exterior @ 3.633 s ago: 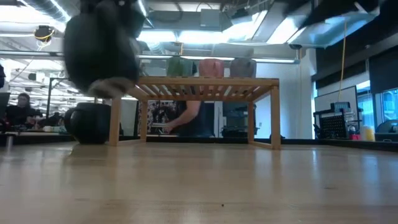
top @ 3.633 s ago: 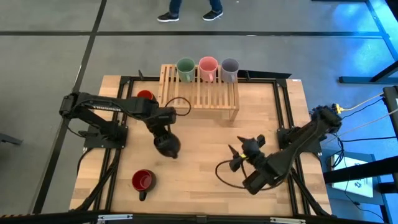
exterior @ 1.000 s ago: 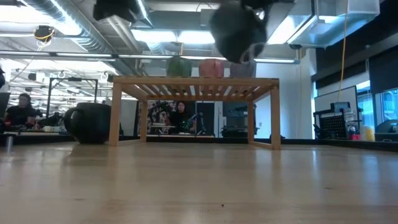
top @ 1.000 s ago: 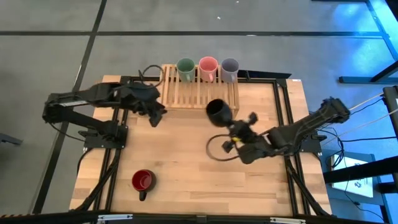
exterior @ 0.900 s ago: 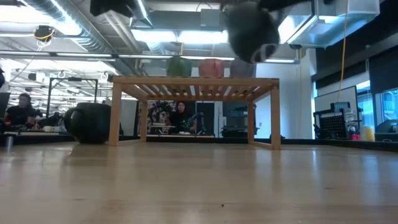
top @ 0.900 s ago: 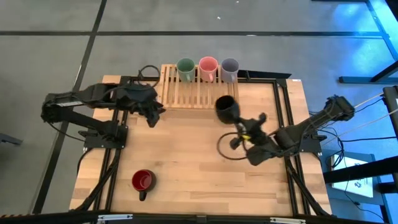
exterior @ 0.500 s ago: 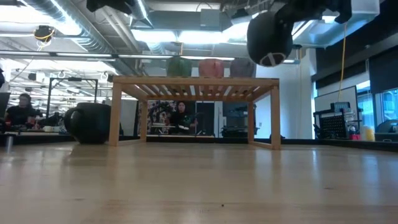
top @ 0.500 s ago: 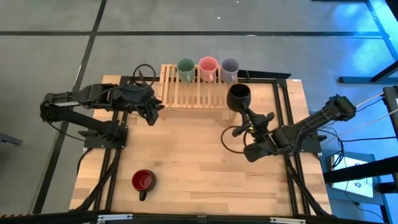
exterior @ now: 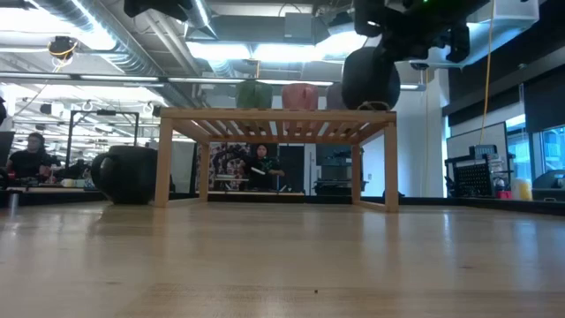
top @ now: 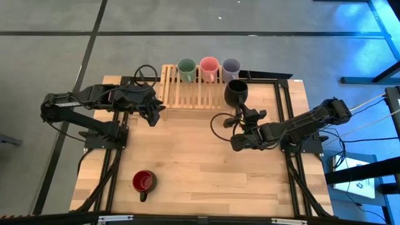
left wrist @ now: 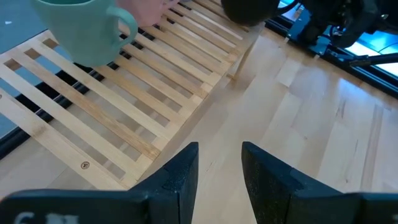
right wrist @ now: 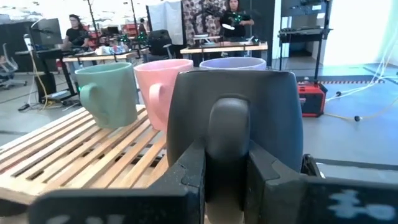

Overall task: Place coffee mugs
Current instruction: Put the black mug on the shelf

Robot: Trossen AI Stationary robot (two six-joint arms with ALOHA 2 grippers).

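Gripping the black mug (top: 236, 92) over the rack (top: 199, 95), right pincer (top: 240, 110); left pincer (top: 152, 115) parted, empty.

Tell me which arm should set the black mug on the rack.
The right. Its hand already grips the black mug by the handle, at the wooden rack's right end, near the purple mug. The left hand is empty.

black mug (top: 236, 91) upright (rack's right end)
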